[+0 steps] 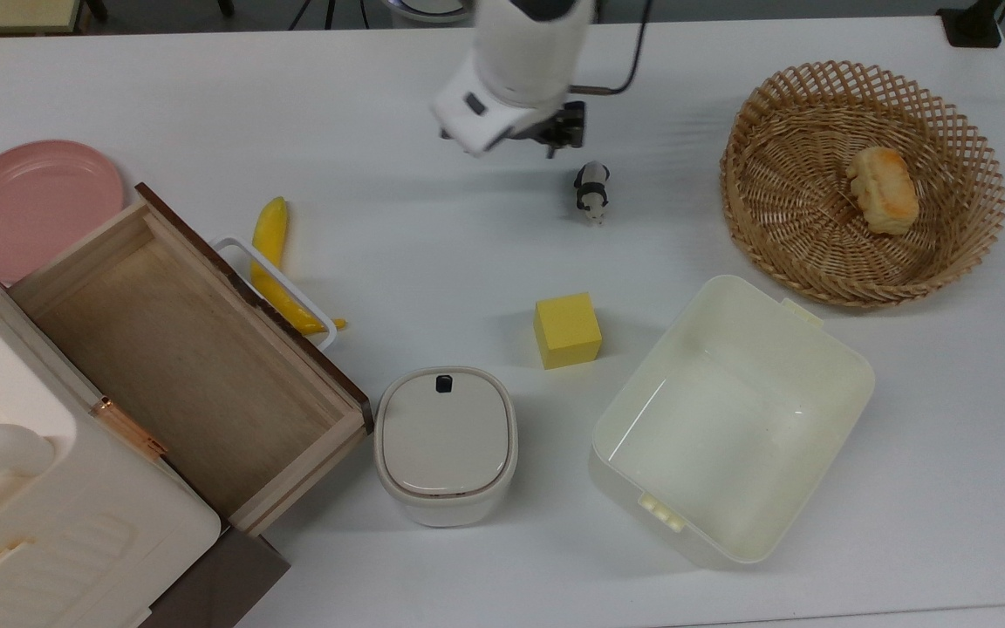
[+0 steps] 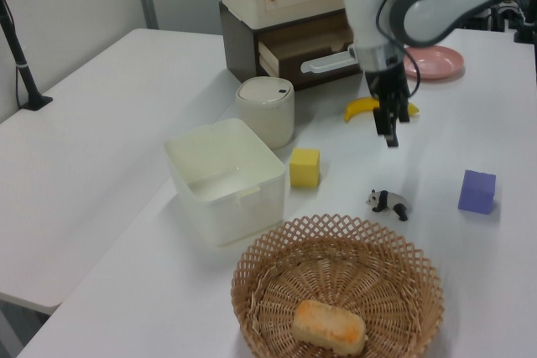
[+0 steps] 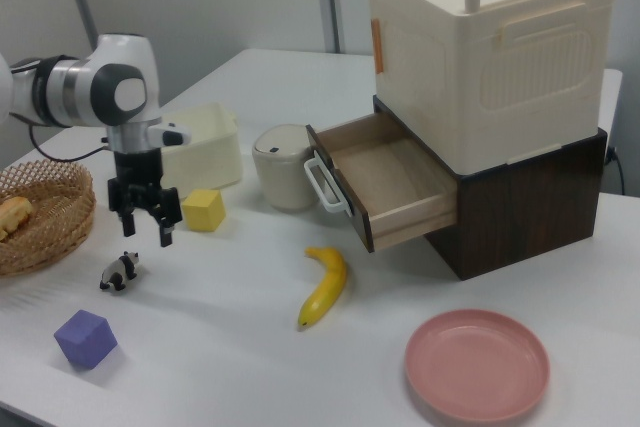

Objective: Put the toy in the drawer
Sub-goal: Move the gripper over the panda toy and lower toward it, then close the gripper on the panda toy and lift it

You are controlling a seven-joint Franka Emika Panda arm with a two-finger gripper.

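The toy, a tiny black-and-white panda [image 1: 591, 192], stands on the white table, also seen in the left view [image 2: 388, 202] and the right view [image 3: 121, 271]. My gripper [image 3: 146, 231] hangs open and empty well above the table, a short way from the panda. In the top view the gripper [image 1: 555, 141] sits up and to the left of the toy, mostly under the white wrist. The light-wood drawer [image 1: 180, 349] is pulled out and empty, with its dark front panel and white handle [image 1: 271, 288] facing the table's middle.
A yellow foam cube [image 1: 567, 330], a cream tub [image 1: 729, 419] and a lidded canister [image 1: 446, 445] sit below the toy in the top view. A banana [image 1: 280, 270] lies by the drawer handle. A wicker basket [image 1: 860, 179] holds bread. A purple cube [image 3: 88, 337] and pink plate [image 1: 31, 205] are nearby.
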